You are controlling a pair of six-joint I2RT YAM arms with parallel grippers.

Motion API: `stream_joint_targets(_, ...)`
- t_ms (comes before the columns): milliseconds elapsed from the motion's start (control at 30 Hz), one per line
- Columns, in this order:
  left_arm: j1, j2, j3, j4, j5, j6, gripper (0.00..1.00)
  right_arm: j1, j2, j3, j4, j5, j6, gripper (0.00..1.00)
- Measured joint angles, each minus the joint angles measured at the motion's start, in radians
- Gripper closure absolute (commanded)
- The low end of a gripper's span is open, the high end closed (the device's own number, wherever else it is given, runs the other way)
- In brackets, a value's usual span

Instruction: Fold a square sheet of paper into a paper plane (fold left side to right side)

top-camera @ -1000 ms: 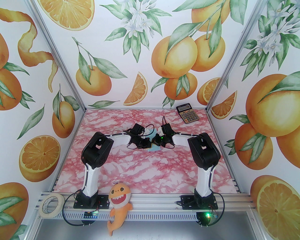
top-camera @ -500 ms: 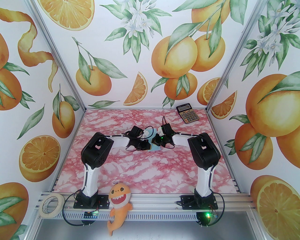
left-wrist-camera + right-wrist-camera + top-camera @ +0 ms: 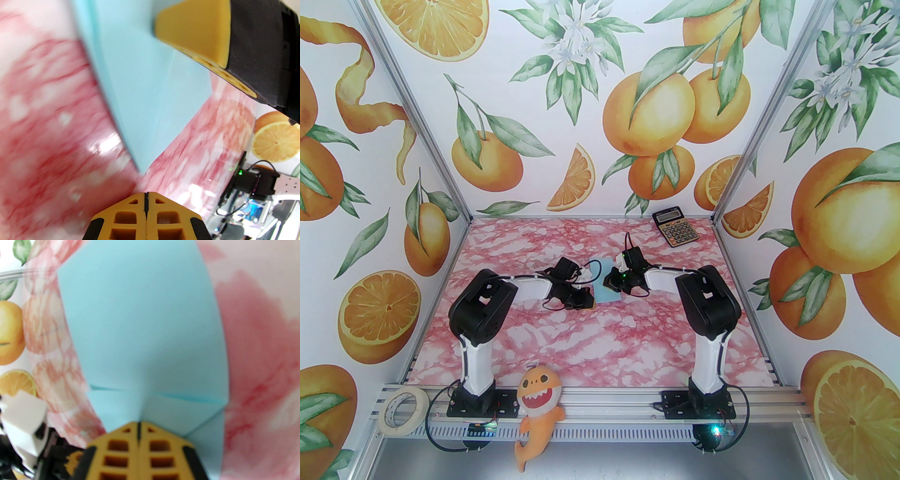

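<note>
Starting at the left of the top view, a roll of tape [image 3: 401, 411] lies on the aluminium rail at the near edge, and an orange plush shark [image 3: 539, 412] hangs over the same rail between the two arm bases.

Left arm: it reaches forward and bends inward toward the middle of the pink marbled table [image 3: 525, 337]. The left gripper [image 3: 589, 304] is low over the surface. In its own wrist view, the left gripper [image 3: 146, 196] has its yellow fingers pressed together with nothing between them. It sits just beside the nearest corner of the sheet, not on it.

Workpiece: the square sheet of paper [image 3: 604, 269] lies near the table centre, between the two grippers. It is pale blue [image 3: 150, 93], flat on the table, and partly folded: creases and overlapping flaps show at the end under the right gripper [image 3: 145, 333].

Right arm: it mirrors the left. The right gripper [image 3: 609, 285] is fully closed [image 3: 138, 425], tips together, resting down on the sheet at the creased end; it grips nothing [image 3: 196, 30].

Far right corner: a black-and-gold calculator [image 3: 675, 227] lies well apart from the sheet.
</note>
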Motion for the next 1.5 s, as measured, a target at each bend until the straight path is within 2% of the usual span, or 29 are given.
stream_joint_targets(167,0.049,0.000,0.085,-0.036,0.002,-0.011,0.87,-0.005,-0.013,0.000,-0.027,0.009,-0.012,0.99)
stream_joint_targets(233,0.056,-0.001,0.136,-0.033,0.002,-0.017,0.78,-0.008,-0.021,0.001,-0.047,0.014,-0.018,0.99)
stream_joint_targets(333,0.057,0.002,0.186,-0.032,-0.001,-0.028,0.76,-0.010,-0.033,0.008,-0.074,0.021,-0.023,0.97)
stream_joint_targets(467,0.059,0.031,0.225,-0.019,-0.008,-0.052,0.60,-0.008,-0.049,0.022,-0.095,0.023,-0.030,0.94)
stream_joint_targets(600,0.063,0.082,0.238,-0.005,-0.019,-0.072,0.56,-0.007,-0.055,0.040,-0.114,0.032,-0.046,0.94)
stream_joint_targets(1067,0.064,0.139,0.241,0.048,-0.046,-0.137,0.50,0.006,-0.035,0.050,-0.158,0.075,-0.089,0.96)
stream_joint_targets(1500,0.073,0.206,0.340,0.038,-0.106,-0.173,0.49,0.024,-0.030,0.032,-0.146,0.093,-0.099,0.96)
